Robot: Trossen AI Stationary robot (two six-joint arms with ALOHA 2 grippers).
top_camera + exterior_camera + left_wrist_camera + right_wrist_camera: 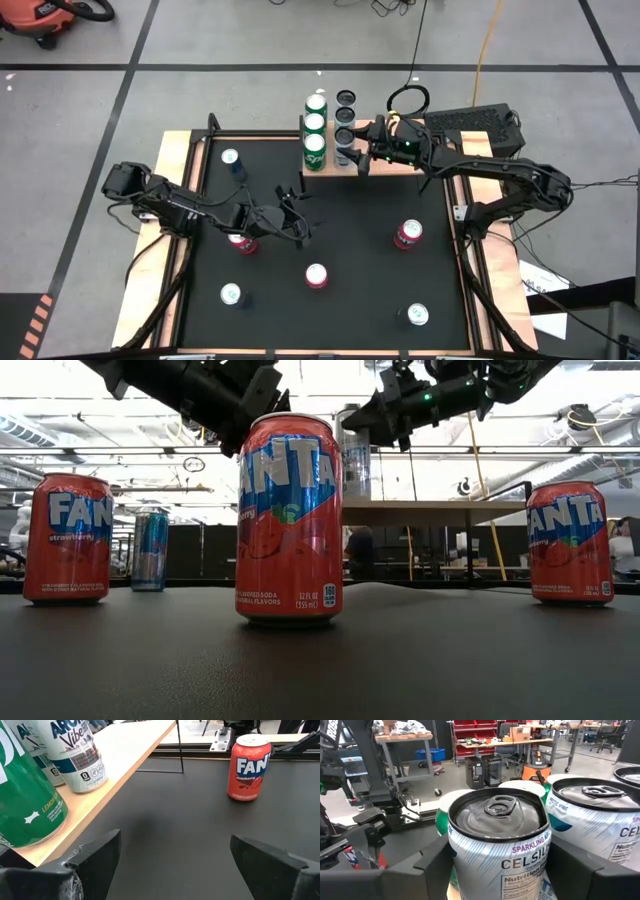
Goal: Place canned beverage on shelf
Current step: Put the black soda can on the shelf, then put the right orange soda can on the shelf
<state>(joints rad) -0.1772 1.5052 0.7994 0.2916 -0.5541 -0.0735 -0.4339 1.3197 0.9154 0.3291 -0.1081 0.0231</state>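
The shelf (pixel 396 166), a light-wood plank, stands at the mat's far edge. A row of green cans (pixel 314 124) and a row of dark-topped cans (pixel 346 106) stand on it. My right gripper (pixel 356 155) reaches over the shelf from the right, shut on a white Celsius can (pixel 497 845) at the near end of the dark-topped row. In the low view this can (pixel 355 455) shows upright just above the shelf top (pixel 440 510). My left gripper (pixel 296 216) hovers open over the mat, left of centre, touching nothing. My right gripper pinches the Celsius can's side wall (pixel 462 865) just below the top rim, one finger (pixel 437 862) on each side. The fingers lie level and come from the table's right. The can stays upright; whether its base rests on the shelf I cannot tell.
Strawberry Fanta cans stand on the black mat (pixel 360 290): one right of centre (pixel 408 235), one near the middle (pixel 316 276), one under my left arm (pixel 240 243). Other cans stand at the far left (pixel 231 158), near left (pixel 231 295) and near right (pixel 416 315).
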